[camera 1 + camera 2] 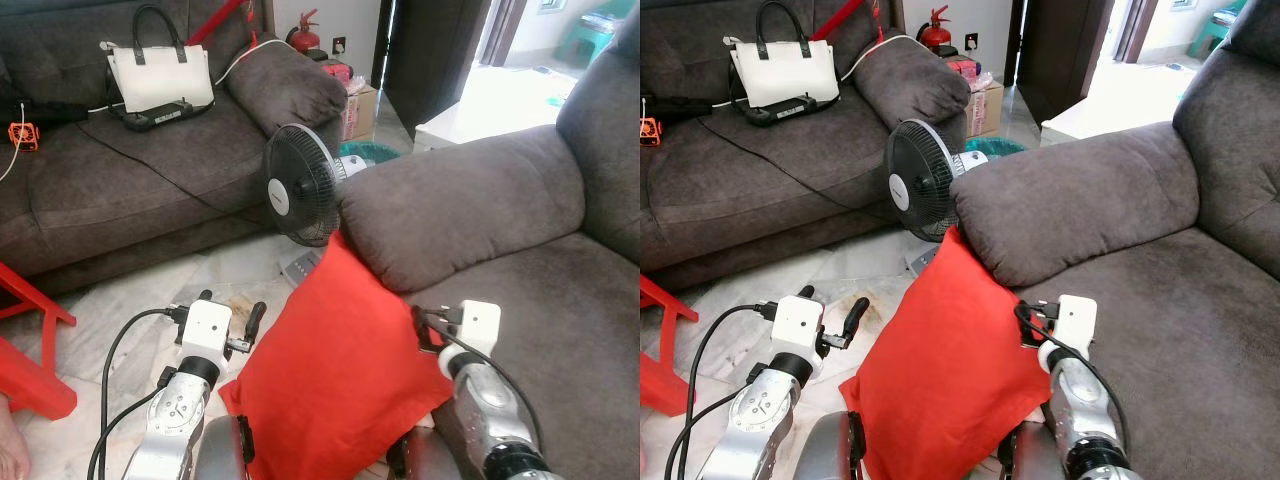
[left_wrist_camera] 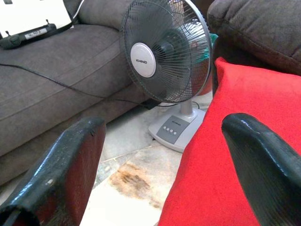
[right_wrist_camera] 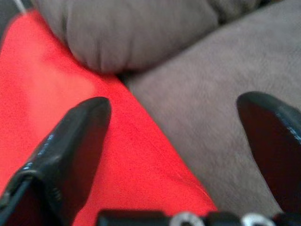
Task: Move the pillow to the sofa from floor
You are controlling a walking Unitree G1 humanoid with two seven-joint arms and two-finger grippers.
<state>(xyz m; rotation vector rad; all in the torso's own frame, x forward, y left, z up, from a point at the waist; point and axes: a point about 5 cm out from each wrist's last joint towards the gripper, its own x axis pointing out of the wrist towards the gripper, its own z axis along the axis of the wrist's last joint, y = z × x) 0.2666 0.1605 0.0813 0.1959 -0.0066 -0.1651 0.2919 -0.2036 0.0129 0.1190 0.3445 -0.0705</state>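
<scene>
**Pillow between our two tools, propped at the sofa**

Nearest to us is the red pillow (image 1: 335,375), standing on edge between our arms, its top corner tucked under the grey sofa (image 1: 520,330) armrest and its right side lying against the seat front. Its lower corner hangs above the tiled floor (image 1: 150,290). Our left tool (image 2: 160,155) sits just beside the pillow's left edge, fingers (image 2: 70,165) spread apart, with nothing gripped. Our right tool (image 3: 183,136) is at the pillow's right edge by the seat cushion, fingers likewise apart. Behind the pillow stands a black fan (image 1: 300,185), and a second sofa (image 1: 120,170) carries a white bag (image 1: 160,75).
</scene>
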